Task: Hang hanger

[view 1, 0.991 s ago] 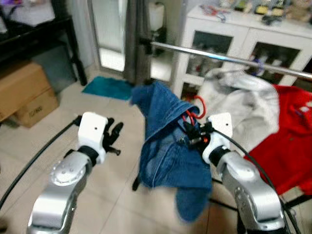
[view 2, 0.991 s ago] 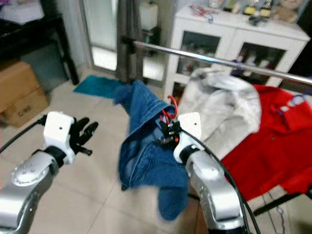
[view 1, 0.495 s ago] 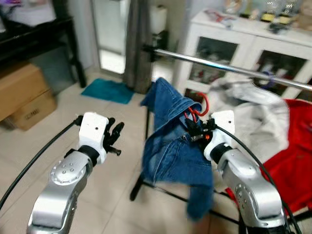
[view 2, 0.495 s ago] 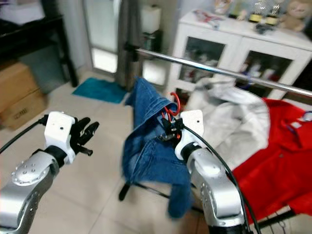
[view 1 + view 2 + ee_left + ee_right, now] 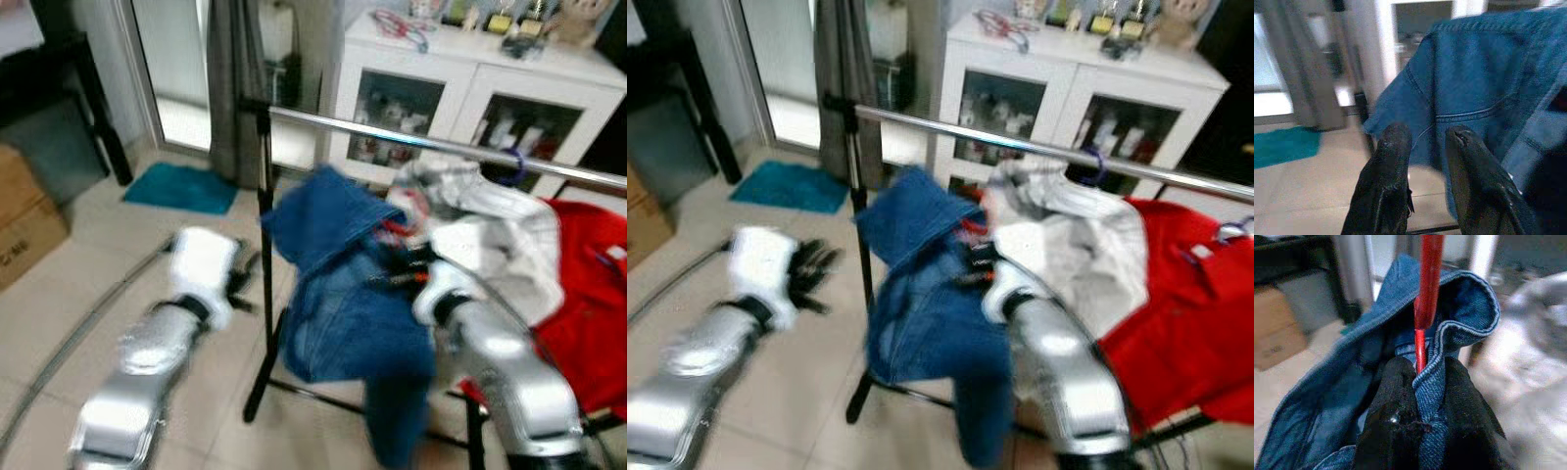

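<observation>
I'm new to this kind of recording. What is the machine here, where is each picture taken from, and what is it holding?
This is a humanoid robot with two silver arms. The two wide pictures come from its head cameras, looking forward and down; the two close ones come from cameras on its wrists. The right hand is shut on a denim jacket and its red hanger, just in front of a metal clothes rail. A white garment and a red garment already hang there. The left hand is open and holds nothing.

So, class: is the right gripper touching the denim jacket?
Touching. In the right wrist view, the right gripper pinches the denim jacket's collar and the red hanger between its fingers.
</observation>
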Available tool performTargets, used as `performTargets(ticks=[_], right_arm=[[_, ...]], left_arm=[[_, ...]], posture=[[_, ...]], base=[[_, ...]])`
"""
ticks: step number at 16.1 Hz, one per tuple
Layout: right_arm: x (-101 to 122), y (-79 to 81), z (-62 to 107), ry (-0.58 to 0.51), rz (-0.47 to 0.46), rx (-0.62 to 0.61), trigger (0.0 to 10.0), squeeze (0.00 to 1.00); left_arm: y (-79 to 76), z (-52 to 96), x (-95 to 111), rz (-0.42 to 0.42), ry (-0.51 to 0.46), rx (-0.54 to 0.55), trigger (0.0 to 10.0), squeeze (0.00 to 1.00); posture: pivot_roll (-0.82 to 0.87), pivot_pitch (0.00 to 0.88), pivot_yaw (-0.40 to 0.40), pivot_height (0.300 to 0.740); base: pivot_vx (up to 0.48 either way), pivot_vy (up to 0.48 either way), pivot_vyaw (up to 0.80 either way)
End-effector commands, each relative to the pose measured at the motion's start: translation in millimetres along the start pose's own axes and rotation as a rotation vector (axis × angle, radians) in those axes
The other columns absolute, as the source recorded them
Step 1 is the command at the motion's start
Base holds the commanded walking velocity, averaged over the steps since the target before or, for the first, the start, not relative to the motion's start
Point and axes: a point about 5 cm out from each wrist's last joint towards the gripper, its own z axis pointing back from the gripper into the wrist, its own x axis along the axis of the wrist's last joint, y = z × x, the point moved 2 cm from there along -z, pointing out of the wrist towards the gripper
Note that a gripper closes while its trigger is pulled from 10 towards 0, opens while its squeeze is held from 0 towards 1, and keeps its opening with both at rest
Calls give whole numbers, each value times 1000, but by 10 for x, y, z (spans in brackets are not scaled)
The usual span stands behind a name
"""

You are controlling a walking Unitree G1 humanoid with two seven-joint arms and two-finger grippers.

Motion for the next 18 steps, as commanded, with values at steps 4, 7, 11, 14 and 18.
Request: performTargets(ticks=[4, 7, 11, 14, 18], right_arm=[[147, 113, -34, -56, 12, 42, 10000, 0], [157, 109, -53, -57, 11, 38, 10000, 0], [164, 107, -71, -58, 13, 22, 10000, 0], [166, 82, -72, -59, 9, 4, 10000, 0], [191, 30, -231, -28, 18, -69, 10000, 0]], left_arm=[[72, 43, 17, -18, -7, 20, 10000, 0], [58, 43, 9, -22, -4, 13, 10000, 0], [55, 39, 5, -29, -2, 4, 10000, 0], [53, 37, 6, -33, -2, -4, 10000, 0], [-55, -46, 73, -55, -17, -142, 10000, 0]], posture=[[87, 0, -58, 740], [89, 0, -61, 740], [87, 0, -58, 740], [85, 0, -54, 740], [82, 0, -53, 740]], base=[[342, 0, 0], [344, 0, 0], [343, 0, 0], [345, 0, 0], [80, 0, 0]])
